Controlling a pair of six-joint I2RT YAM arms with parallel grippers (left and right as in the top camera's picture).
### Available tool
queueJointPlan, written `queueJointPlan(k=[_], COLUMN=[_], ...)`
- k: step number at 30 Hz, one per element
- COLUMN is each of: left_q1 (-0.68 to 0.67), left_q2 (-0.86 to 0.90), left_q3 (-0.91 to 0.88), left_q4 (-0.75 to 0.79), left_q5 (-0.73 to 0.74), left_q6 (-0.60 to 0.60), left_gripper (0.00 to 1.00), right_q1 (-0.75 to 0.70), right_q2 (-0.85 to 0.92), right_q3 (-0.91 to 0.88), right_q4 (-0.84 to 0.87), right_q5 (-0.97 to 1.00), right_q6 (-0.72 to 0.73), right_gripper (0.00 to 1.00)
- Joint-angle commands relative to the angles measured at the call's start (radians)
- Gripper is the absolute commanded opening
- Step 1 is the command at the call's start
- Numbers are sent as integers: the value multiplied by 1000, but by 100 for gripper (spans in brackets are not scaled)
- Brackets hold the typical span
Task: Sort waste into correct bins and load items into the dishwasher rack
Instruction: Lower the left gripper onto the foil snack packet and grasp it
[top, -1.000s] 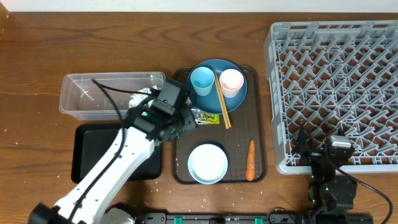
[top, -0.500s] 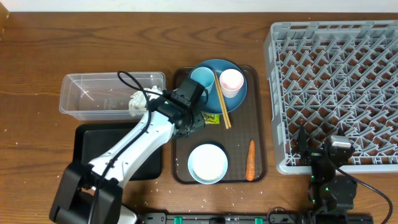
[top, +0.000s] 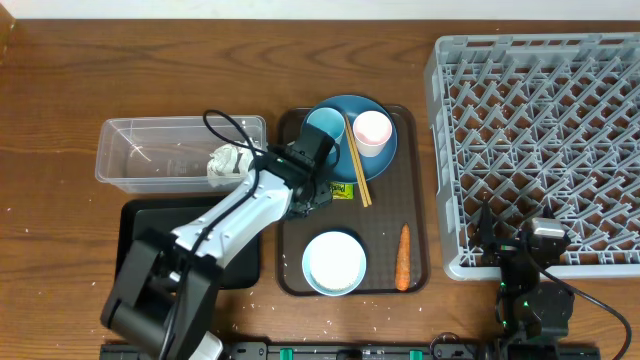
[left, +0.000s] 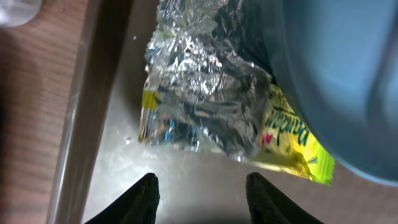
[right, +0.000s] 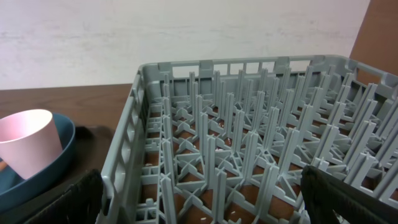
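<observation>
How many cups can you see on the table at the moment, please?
2. The light blue cup stands on the left side of the dark blue plate. The pale pink cup stands on its right side, with the chopsticks lying between them. None looks hidden.

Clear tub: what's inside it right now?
A crumpled white tissue at the right end of the clear tub; the left arm hides its near right corner.

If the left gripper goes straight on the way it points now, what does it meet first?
Probably the silvery foil scrap, which lies over the yellow-green snack wrapper just ahead of the open left gripper. Depth is unclear, so the brown tray could come first.
</observation>
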Motion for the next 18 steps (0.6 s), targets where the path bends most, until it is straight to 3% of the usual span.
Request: queueJointPlan(k=[1,18], left_q1=[-2,-2], left_q2=[26,82], left_q3=[-5,-6], left_q4=[18,73], left_q5=[-34,-61], left_q6=[23,57], left_gripper=[48,47], right_q1=[-5,-5], right_q2=[0,0], right_q3=[-1,-1], right_q4=[-4,-4], right_q5=[0,0], right_q6=[3,3], right_gripper=[99,99])
